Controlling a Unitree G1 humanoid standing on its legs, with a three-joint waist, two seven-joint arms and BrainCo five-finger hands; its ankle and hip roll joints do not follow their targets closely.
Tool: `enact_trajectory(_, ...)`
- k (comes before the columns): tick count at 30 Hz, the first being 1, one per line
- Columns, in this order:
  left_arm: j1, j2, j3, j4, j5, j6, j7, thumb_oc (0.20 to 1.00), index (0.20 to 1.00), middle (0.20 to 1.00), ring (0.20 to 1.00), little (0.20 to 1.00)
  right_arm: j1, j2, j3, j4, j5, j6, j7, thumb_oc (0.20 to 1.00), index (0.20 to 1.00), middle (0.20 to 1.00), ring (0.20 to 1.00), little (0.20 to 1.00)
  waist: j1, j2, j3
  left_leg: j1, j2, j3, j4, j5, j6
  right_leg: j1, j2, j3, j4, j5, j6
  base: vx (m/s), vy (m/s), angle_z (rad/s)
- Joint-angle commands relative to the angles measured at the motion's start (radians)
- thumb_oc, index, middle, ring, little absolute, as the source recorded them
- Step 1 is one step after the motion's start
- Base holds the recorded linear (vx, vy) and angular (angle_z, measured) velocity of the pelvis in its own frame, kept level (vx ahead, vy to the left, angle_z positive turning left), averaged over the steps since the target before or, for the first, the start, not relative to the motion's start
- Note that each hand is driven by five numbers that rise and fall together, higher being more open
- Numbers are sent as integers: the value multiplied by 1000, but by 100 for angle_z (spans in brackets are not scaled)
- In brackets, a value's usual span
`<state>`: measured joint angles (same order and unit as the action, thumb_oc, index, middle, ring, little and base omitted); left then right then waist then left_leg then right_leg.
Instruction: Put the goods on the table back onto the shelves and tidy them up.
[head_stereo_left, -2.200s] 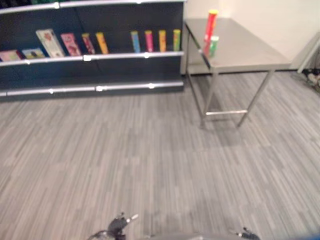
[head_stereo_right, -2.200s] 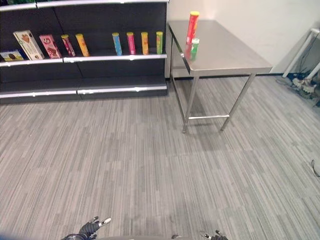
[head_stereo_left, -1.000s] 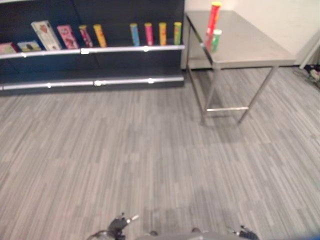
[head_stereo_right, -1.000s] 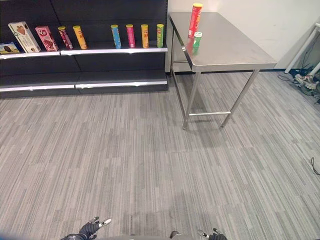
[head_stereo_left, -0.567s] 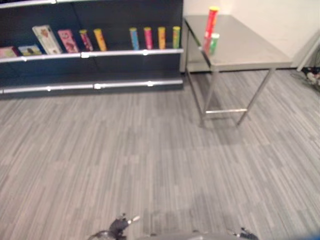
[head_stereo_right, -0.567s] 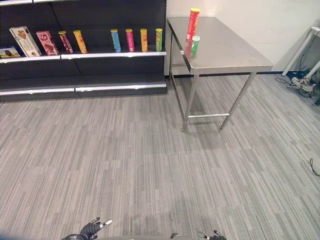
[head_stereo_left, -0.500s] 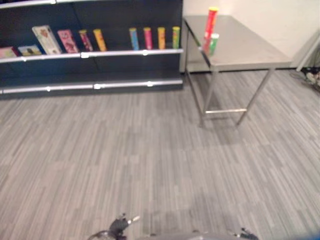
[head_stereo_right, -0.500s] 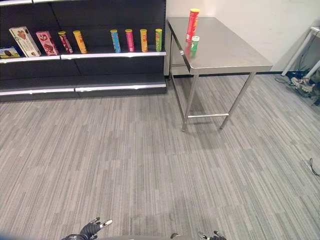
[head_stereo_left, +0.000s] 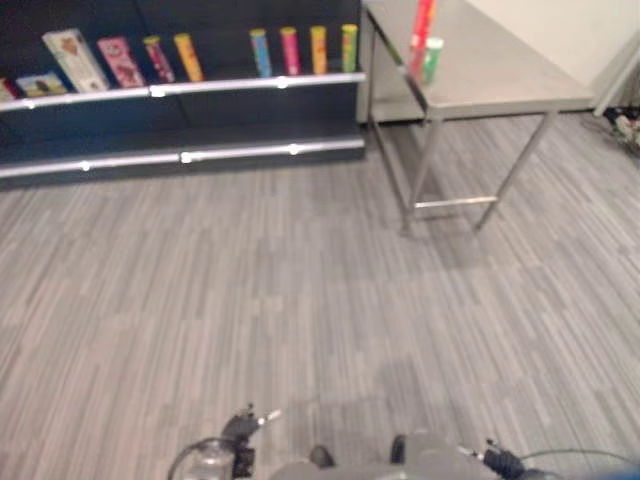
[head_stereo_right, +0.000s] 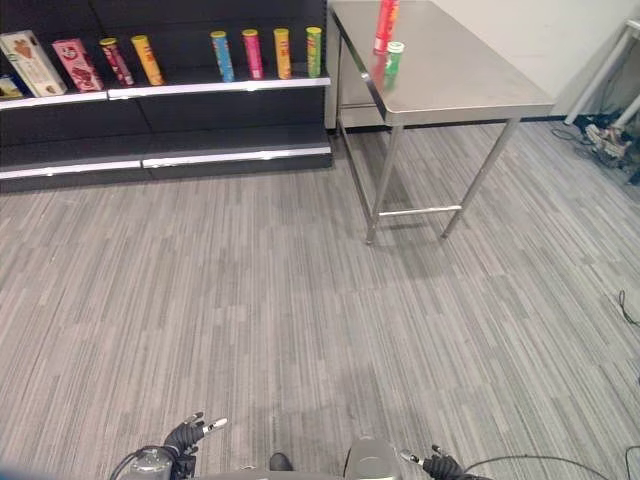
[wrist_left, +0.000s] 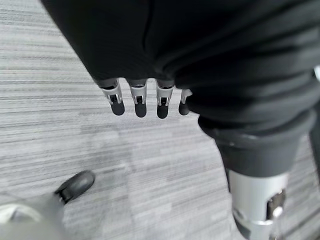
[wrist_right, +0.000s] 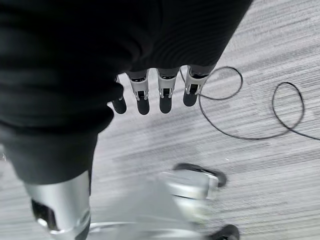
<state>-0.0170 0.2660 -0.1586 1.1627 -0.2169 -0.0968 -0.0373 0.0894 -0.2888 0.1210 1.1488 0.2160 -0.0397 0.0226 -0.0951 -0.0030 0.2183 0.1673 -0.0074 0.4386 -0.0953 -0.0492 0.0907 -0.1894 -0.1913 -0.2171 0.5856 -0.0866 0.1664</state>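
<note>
Tall red can (head_stereo_right: 384, 24) and short green can (head_stereo_right: 394, 58) upright near the steel bench's (head_stereo_right: 470, 85) front-left edge, dark shelves (head_stereo_right: 230, 85) with coloured tubes just beside, left robot hand (wrist_left: 140, 100) and right robot hand (wrist_right: 150, 97) low over grey floor, fingers relaxed, holding nothing.

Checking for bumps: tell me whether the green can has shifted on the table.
No. The green can still stands just in front of the tall red can near the table edge; the camera moved.
</note>
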Motion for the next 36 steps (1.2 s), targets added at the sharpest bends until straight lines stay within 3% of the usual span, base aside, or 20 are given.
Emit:
enact_trajectory(1, -9, 6, -12, 8, -21, -20, 3, 1000, 1000, 1000, 1000, 1000, -18, -10, 22, 16, 2, -7, 1, 1000, 1000, 1000, 1000, 1000, -27, 7, 0, 4, 9, -33, 25, -11, -85, -27, -1, 18, -143, 145, -2, 165, -37, 40)
enact_trajectory(3, -17, 8, -12, 11, -21, -19, 3, 1000, 1000, 1000, 1000, 1000, -20, -11, 21, 14, 2, -7, 0, 1000, 1000, 1000, 1000, 1000, -31, 3, 5, 8, 9, -40, 28, -21, -91, -39, -13, 15, -199, 155, 3, 141, -89, 44)
enact_trajectory(6, -28, 8, -14, 18, -15, -18, 7, 1000, 1000, 1000, 1000, 1000, -21, -15, 13, 2, 0, -3, -3, 1000, 1000, 1000, 1000, 1000, -44, -15, 15, 45, -1, -74, 42, -73, -115, -47, -52, 10, -451, 203, 41, 315, -158, 35)
enact_trajectory(8, -33, 8, -10, 20, -13, -19, 10, 1000, 1000, 1000, 1000, 1000, -21, -15, 10, -7, -3, -3, -5, 1000, 1000, 1000, 1000, 1000, -49, -25, 27, 60, 0, -72, 51, -83, -125, -53, -72, -29, -541, 247, 52, 281, -147, 46)
enact_trajectory(9, -33, 5, -7, 18, -11, -19, 10, 1000, 1000, 1000, 1000, 1000, -13, -12, 8, -15, -10, 1, 0, 1000, 1000, 1000, 1000, 1000, -56, -27, 30, 100, 2, -73, 47, -102, -141, -66, -90, -82, -632, 271, 69, 207, -121, 27)
enact_trajectory(10, -33, 5, -7, 18, -11, -19, 10, 1000, 1000, 1000, 1000, 1000, -13, -12, 8, -15, -10, 1, 0, 1000, 1000, 1000, 1000, 1000, -56, -27, 31, 101, 2, -74, 47, -102, -141, -64, -90, -83, -632, 272, 69, 814, -369, 17)
enact_trajectory(11, -26, -6, -5, 21, 5, -19, 3, 1000, 1000, 1000, 1000, 1000, 11, -15, 3, -11, -27, 2, 13, 1000, 1000, 1000, 1000, 1000, -56, -22, 21, 176, -12, -80, 49, -148, -163, -70, -105, -182, -653, 302, 87, 590, -261, 19)
enact_trajectory(13, -23, -11, -13, 23, 25, -23, -5, 1000, 1000, 1000, 1000, 1000, 28, -27, 2, -17, -29, -1, 23, 1000, 1000, 1000, 1000, 1000, -82, -11, 8, 214, 0, -111, 77, -175, -179, -44, -78, -154, -652, 310, 81, 717, -389, 43)
enact_trajectory(15, -23, -14, -21, 21, 27, -21, -5, 1000, 1000, 1000, 1000, 1000, 28, -32, 2, -16, -28, -1, 22, 1000, 1000, 1000, 1000, 1000, -93, -16, 2, 200, 3, -125, 103, -159, -186, -44, -75, -141, -643, 317, 67, 319, -258, 83)
enact_trajectory(17, -28, -23, -30, 6, 9, -23, 0, 1000, 1000, 1000, 1000, 1000, 25, -56, -4, -24, -15, -7, 15, 1000, 1000, 1000, 1000, 1000, -100, 11, 1, 162, 49, -144, 244, -73, -231, -24, -27, -123, -623, 306, 34, 270, -273, 86)
enact_trajectory(18, -28, -23, -30, 6, 9, -23, 0, 1000, 1000, 1000, 1000, 1000, 25, -56, -4, -25, -15, -7, 15, 1000, 1000, 1000, 1000, 1000, -101, 12, 0, 161, 51, -144, 246, -75, -232, -24, -26, -125, -623, 305, 34, 400, -505, 9)
enact_trajectory(19, -47, -22, -57, -15, -5, -20, -1, 1000, 1000, 1000, 1000, 1000, 0, -87, -11, -53, 25, -17, 0, 1000, 1000, 1000, 1000, 1000, -103, 13, 6, 13, 119, -149, 571, 98, -296, 41, 21, -120, -624, 236, -33, 345, -481, 1)
enact_trajectory(20, -54, -18, -65, -26, -10, -17, 1, 1000, 1000, 1000, 1000, 1000, -5, -95, -12, -65, 32, -19, -8, 1000, 1000, 1000, 1000, 1000, -95, 9, 17, -32, 143, -144, 674, 153, -313, 76, 39, -116, -631, 212, -60, 402, -554, 1)
enact_trajectory(22, -63, -15, -73, -29, -9, -17, 7, 1000, 1000, 1000, 1000, 1000, -24, -109, -11, -72, 45, -17, -18, 1000, 1000, 1000, 1000, 1000, -78, -9, 24, -94, 179, -92, 774, 148, -303, 155, 80, -98, -658, 160, -97, 296, -320, -26)
enact_trajectory(25, -65, -15, -71, -30, -13, -17, 7, 1000, 1000, 1000, 1000, 1000, -26, -108, -7, -69, 46, -17, -18, 1000, 1000, 1000, 1000, 1000, -74, -12, 19, -105, 183, -75, 748, 141, -293, 167, 86, -90, -664, 150, -99, 215, -139, -47)
enact_trajectory(26, -63, -14, -65, -28, -19, -18, 11, 1000, 1000, 1000, 1000, 1000, -29, -103, -3, -64, 48, -18, -20, 1000, 1000, 1000, 1000, 1000, -60, -11, 14, -155, 214, -46, 664, 112, -270, 198, 102, -74, -673, 125, -94, 283, -88, -22)
enact_trajectory(29, -52, -14, -58, -30, -26, -23, 15, 1000, 1000, 1000, 1000, 1000, -27, -100, 0, -60, 38, -21, -20, 1000, 1000, 1000, 1000, 1000, -43, -11, 5, -207, 215, -38, 427, 89, -243, 232, 109, -42, -673, 98, -75, 296, -19, -15)
enact_trajectory(32, -37, -14, -52, -25, -30, -29, 14, 1000, 1000, 1000, 1000, 1000, -15, -93, 7, -56, 23, -27, -21, 1000, 1000, 1000, 1000, 1000, -20, 6, 0, -233, 201, -91, 145, 183, -252, 273, 139, -7, -673, 66, -66, 309, 32, -51)
enact_trajectory(33, -33, -16, -52, -18, -26, -29, 16, 1000, 1000, 1000, 1000, 1000, -12, -90, 9, -51, 20, -30, -23, 1000, 1000, 1000, 1000, 1000, -10, 5, 5, -266, 208, -109, 103, 222, -259, 294, 147, 7, -673, 53, -69, 232, -5, -55)
enact_trajectory(36, -29, -17, -49, -10, -31, -31, 15, 1000, 1000, 1000, 1000, 1000, -17, -85, 12, -40, 16, -32, -25, 1000, 1000, 1000, 1000, 1000, 4, 3, 9, -299, 217, -118, 27, 247, -266, 323, 160, 38, -673, 32, -74, 315, -1, -77)
